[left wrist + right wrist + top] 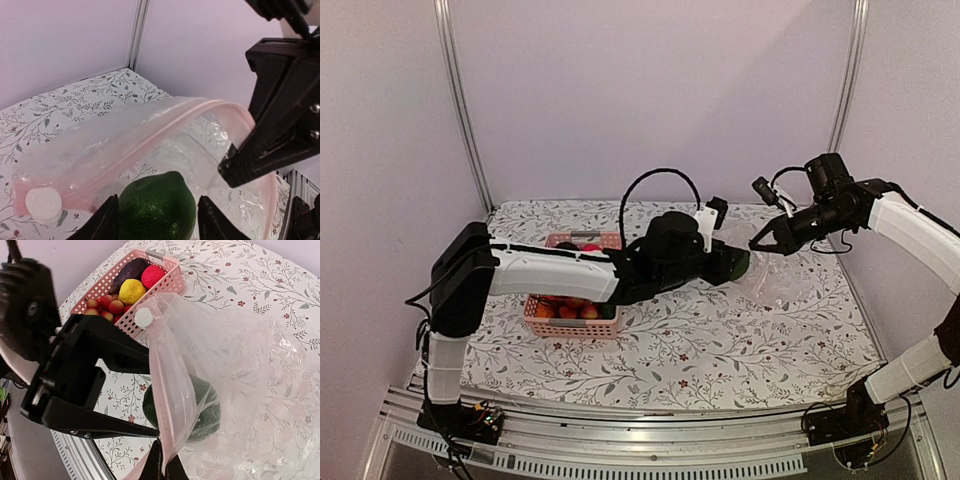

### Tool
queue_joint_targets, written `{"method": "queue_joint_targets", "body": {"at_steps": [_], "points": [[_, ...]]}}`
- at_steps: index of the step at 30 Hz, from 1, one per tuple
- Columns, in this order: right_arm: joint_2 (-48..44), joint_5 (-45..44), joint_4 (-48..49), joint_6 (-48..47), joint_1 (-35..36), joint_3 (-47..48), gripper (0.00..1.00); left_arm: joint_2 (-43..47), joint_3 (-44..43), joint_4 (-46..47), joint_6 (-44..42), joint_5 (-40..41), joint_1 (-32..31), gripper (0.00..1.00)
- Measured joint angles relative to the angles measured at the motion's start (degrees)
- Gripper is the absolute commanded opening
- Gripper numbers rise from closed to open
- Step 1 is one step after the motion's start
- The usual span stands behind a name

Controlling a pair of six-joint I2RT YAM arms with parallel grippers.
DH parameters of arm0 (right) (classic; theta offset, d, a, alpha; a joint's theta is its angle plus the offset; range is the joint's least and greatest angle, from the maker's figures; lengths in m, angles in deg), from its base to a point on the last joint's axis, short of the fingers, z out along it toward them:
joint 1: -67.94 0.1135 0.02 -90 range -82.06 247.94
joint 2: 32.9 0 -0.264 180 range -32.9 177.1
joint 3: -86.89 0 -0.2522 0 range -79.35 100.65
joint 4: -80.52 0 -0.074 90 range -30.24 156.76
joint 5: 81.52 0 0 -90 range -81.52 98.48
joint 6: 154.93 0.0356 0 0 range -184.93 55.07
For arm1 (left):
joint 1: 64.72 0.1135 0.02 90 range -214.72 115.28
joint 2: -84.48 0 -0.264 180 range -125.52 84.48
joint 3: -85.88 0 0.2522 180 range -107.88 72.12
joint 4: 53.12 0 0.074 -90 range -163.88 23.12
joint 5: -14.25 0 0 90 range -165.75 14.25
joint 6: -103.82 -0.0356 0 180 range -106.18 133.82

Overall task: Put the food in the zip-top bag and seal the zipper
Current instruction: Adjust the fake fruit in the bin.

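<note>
My left gripper (157,220) is opening around a dark green lime (157,207) at the open mouth of the clear zip-top bag (100,145). The pale pink zipper (165,125) arches over the lime, with a white slider (43,204) at its left end. My right gripper (162,467) is shut on the bag's mouth edge (167,405) and holds it lifted. The lime (205,410) shows through the plastic. The rest of the food (131,290) lies in the pink basket (170,282). In the top view the left gripper (735,265) meets the bag (785,280) beside the right gripper (760,245).
The pink basket (575,318) sits under the left forearm, left of the bag. The left arm (560,275) stretches across the flowered table (720,350). The back wall and corner post (137,32) stand close behind the bag.
</note>
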State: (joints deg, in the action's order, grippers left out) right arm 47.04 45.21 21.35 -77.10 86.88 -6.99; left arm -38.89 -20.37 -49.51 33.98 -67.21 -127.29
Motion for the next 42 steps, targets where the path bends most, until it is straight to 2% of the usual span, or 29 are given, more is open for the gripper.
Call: {"method": "queue_joint_targets", "body": {"at_steps": [2,7,13,15,20,22,26,32,37,42], "points": [[0.0,0.0,0.3,0.2,-0.2,0.0,0.00,4.1,4.1,1.0,-1.7,0.7,-1.0,0.60],[0.1,0.1,1.1,0.5,-0.2,0.0,0.00,16.0,12.1,8.4,-5.4,3.1,-4.2,0.62],[0.1,1.4,1.3,0.6,-0.3,0.0,0.00,24.2,21.5,14.3,-3.6,6.2,-5.6,0.68],[0.1,1.9,1.3,0.6,-0.3,0.0,0.00,23.7,24.3,14.2,-1.6,6.8,-5.7,0.67],[0.1,3.0,1.3,0.5,-0.3,0.0,0.00,19.7,28.2,12.3,5.5,8.1,-5.7,0.49],[0.1,3.0,1.3,0.5,-0.3,0.0,0.00,18.2,29.0,12.3,8.3,8.7,-5.7,0.51],[0.1,3.1,1.3,0.5,-0.3,0.0,0.00,15.7,28.6,12.2,12.3,8.8,-5.7,0.59],[0.1,3.7,1.3,0.5,-0.3,-0.1,0.00,11.9,24.1,11.5,13.9,7.7,-5.3,0.48],[0.0,4.0,1.2,0.5,-0.2,-0.9,0.00,8.7,18.9,11.0,14.3,5.9,-4.7,0.32],[-0.2,3.9,1.2,0.1,0.4,-1.2,0.00,6.2,14.2,9.6,13.5,4.8,-3.7,0.22]]}}
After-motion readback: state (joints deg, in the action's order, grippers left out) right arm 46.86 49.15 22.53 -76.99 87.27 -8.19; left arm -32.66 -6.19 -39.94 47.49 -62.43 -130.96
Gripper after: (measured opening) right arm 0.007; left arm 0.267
